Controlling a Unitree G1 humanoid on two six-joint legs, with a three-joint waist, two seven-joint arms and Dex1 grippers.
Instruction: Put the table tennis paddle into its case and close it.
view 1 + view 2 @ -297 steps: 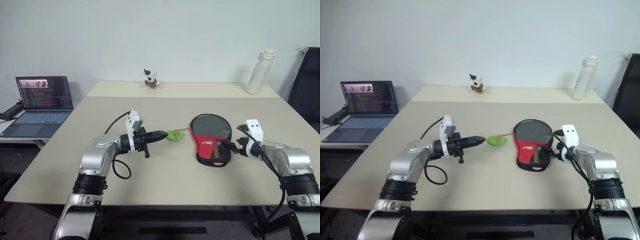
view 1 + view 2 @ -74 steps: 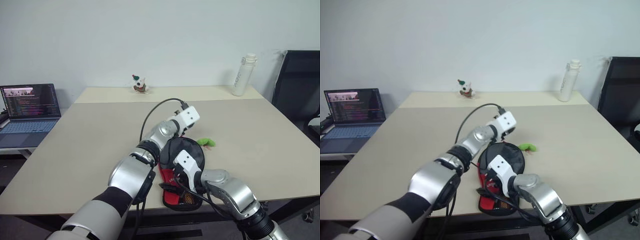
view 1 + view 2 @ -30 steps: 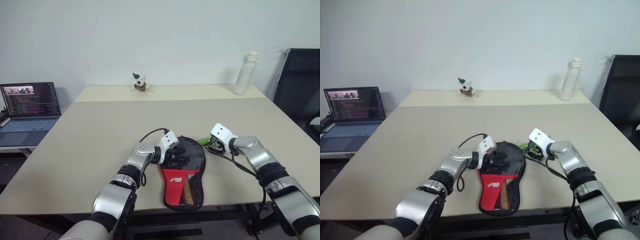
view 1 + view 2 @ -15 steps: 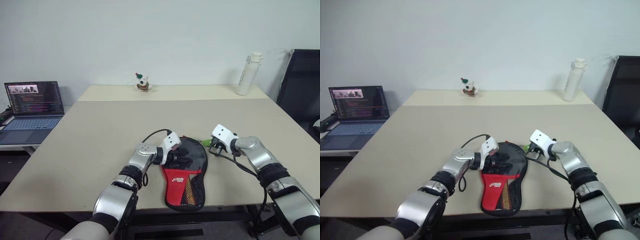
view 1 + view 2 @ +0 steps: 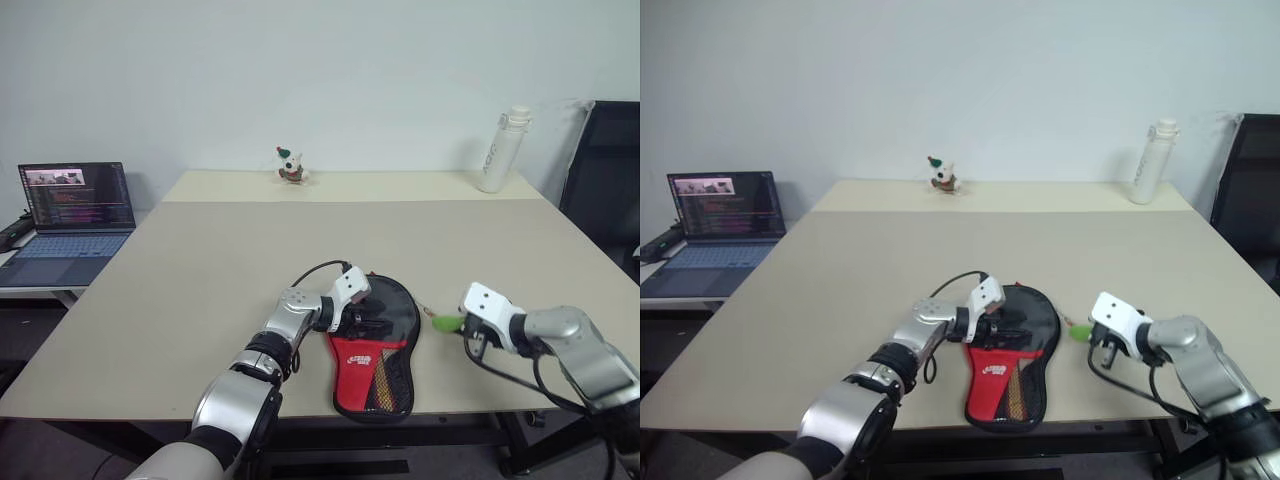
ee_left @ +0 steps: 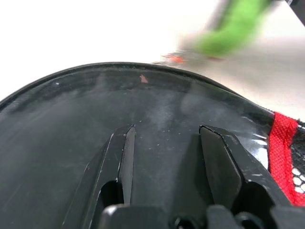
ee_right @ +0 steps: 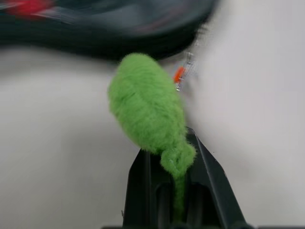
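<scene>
The case point(image 5: 372, 360) lies flat near the table's front edge, black round part away from me, red handle part with a mesh pocket towards me. The table tennis paddle is hidden. My left gripper point(image 5: 372, 322) rests on the black round part point(image 6: 71, 124), its fingers point(image 6: 125, 143) open and pressing on the fabric with nothing between them. To the right of the case, my right gripper point(image 5: 463, 326) is shut on the stem of a fuzzy green pull tag point(image 7: 145, 112). A short cord with an orange clip joins the tag point(image 5: 444, 323) to the case's edge.
A laptop point(image 5: 70, 215) sits open on a side table at the left. A small figurine point(image 5: 291, 165) and a white bottle point(image 5: 497, 150) stand at the back of the beige table point(image 5: 200, 260). A black chair point(image 5: 605, 170) stands at the right.
My right gripper has shut on the green tag and pulled it towards me and to the right, away from the case's round edge. The left gripper stays pressed on the case.
</scene>
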